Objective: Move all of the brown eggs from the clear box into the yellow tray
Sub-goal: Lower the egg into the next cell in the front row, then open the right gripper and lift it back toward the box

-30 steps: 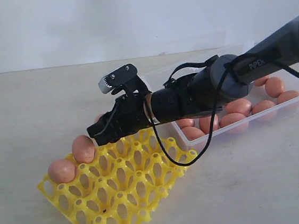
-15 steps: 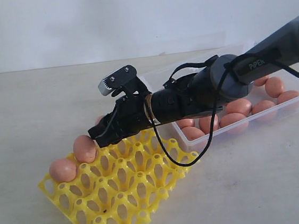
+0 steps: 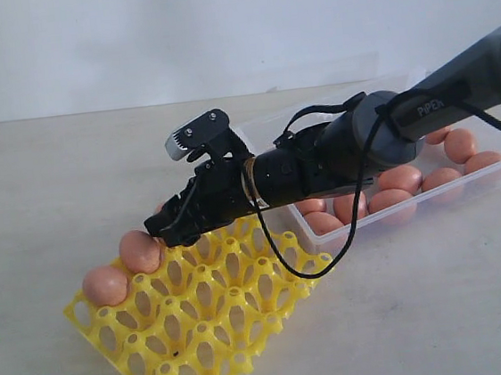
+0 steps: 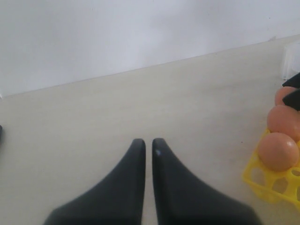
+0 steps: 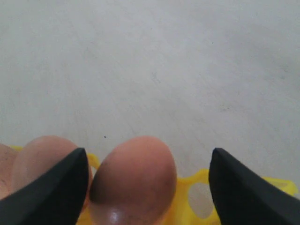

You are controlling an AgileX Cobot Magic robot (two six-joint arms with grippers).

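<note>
Found the right tool (image 3: 167, 230) open, low over the far edge row of the tray (image 3: 213, 327), with an egg (image 5: 133, 180) seated in a cup between the jaws: one jaw just at the shell, the other clearly apart from it. Judged this egg as not gripped, long axis about upright, lying just below and ahead of the tool. Saw a neighbour egg (image 5: 42, 161) just beside the nearer jaw, so judged the coming move as a straight lift off the shell before any swing toward the box (image 3: 500, 170). Saw the other eggs (image 3: 402, 179) inside that box, well apart from the tool, behind it along the right arm. Found the left tool (image 4: 147, 146) closed on nothing over bare table (image 4: 93, 108), with the tray off to its right; judged the right arm as the nearer one for the next pick. Got the gap between jaw and shell only from the right wrist view. Could not see the seated egg in the exterior view, hidden there behind the tool, with only two tray eggs (image 3: 141, 251) plain. Got all three in one row, with the right tool at the farthest, only from the left wrist view. Got the box and its load only from the exterior view.
</note>
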